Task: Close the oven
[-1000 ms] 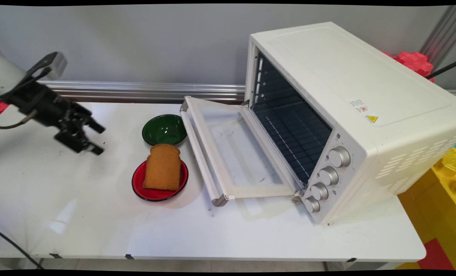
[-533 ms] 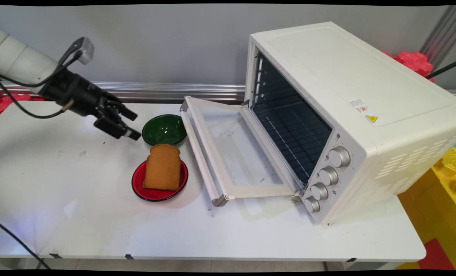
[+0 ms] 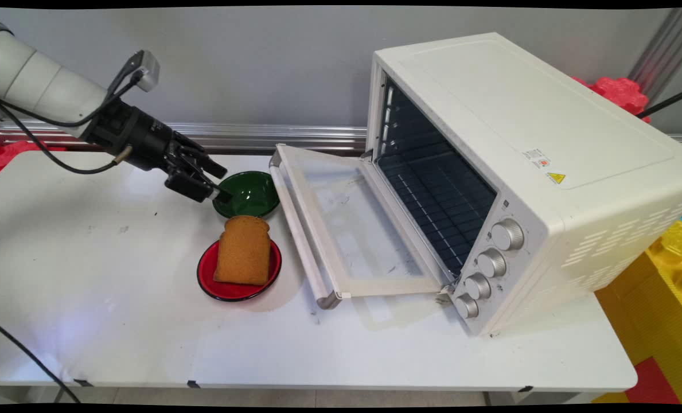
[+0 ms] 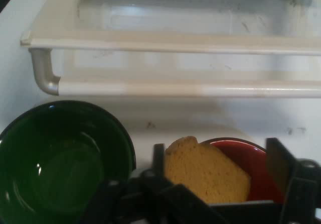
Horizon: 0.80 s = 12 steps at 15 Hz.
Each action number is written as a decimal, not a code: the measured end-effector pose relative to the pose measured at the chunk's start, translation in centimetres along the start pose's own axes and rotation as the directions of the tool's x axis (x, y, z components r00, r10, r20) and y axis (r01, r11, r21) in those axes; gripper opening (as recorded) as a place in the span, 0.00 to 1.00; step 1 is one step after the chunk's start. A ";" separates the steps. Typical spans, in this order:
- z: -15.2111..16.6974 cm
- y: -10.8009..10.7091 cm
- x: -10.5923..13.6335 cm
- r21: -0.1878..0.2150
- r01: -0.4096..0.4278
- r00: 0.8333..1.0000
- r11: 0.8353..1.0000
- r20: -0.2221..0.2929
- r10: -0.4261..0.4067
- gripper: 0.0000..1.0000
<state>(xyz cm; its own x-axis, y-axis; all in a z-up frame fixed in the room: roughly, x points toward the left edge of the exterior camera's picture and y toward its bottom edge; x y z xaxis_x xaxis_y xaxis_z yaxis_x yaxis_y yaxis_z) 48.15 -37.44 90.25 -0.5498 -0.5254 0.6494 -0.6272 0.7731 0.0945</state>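
Two dishes sit left of the big piece on the white table (image 3: 117,321): a cream toaster oven (image 3: 524,172), angled on the right half, four silver knobs (image 3: 493,263) down its front corner. Its glass door (image 3: 352,223) is dropped flat open toward the left, the long handle bar (image 3: 297,226) at its outer edge; in the hand view that same bar (image 4: 180,42) runs across the top of the picture. Dark wire racks show inside the cavity.

Next down in size, the white arm (image 3: 36,86) reaches in from the upper left, black cables looping under it. At its tip the black gripper (image 3: 222,183) hangs tilted over the left rim of the green bowl (image 3: 248,194), fingers spread apart with nothing between them.

That green bowl stands just beside the door handle, nothing in it. Just in front of it, on the near side, is the red plate (image 3: 234,287), and a brown slice of toast (image 3: 243,250) lies across that plate, its rounded top pointing at the bowl. From the hand view the toast (image 4: 205,171) shows right between the two raised fingers (image 4: 278,161), the green bowl (image 4: 60,158) off to the left
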 end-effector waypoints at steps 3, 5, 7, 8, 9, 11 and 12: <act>0.4 0.0 0.3 -0.008 -0.018 1.000 1.000 0.003 0.018 0.00; 0.6 0.0 0.4 -0.012 -0.026 1.000 1.000 0.006 0.027 0.00; 0.9 -0.1 0.5 -0.017 -0.034 0.999 0.999 0.010 0.035 0.00; 1.1 -0.1 0.5 -0.020 -0.036 0.999 0.999 0.012 0.036 0.00; 1.3 -0.2 0.4 -0.023 -0.036 0.999 0.999 0.013 0.036 0.00; 2.0 -0.3 0.1 -0.031 -0.036 0.999 0.999 0.016 0.037 0.00; 2.3 -0.4 -0.1 -0.032 -0.037 0.999 0.999 0.017 0.038 0.00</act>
<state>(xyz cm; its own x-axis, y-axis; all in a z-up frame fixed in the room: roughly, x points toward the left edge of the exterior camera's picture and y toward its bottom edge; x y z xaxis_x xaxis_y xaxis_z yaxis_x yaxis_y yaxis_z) 47.18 -38.48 88.36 -0.5822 -0.5017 0.6398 -0.5884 0.8030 0.0943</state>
